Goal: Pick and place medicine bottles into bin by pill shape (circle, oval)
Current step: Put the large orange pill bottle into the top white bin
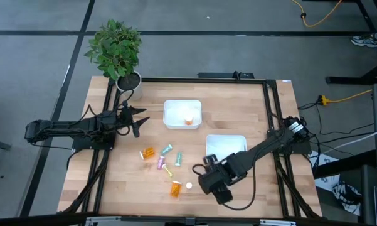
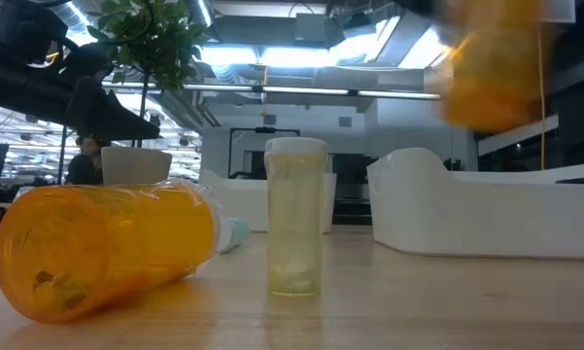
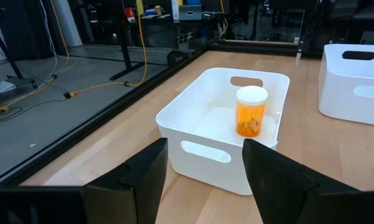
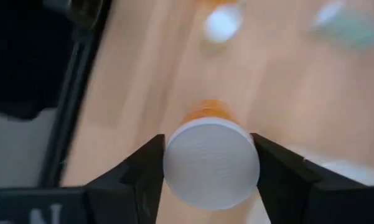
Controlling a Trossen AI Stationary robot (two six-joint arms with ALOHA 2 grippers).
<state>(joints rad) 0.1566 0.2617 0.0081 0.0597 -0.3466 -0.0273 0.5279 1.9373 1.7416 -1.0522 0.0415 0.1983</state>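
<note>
Tabletop; held orange bottle (image 4: 210, 158) cap-toward-camera.

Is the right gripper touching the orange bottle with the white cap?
Touching. In the right wrist view, both fingers of the right gripper press against the white cap of the orange bottle.

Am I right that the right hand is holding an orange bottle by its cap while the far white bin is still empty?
Not quite: the far white bin already holds one orange bottle, as the left wrist view shows. The right hand does grip a white-capped orange bottle.
</note>
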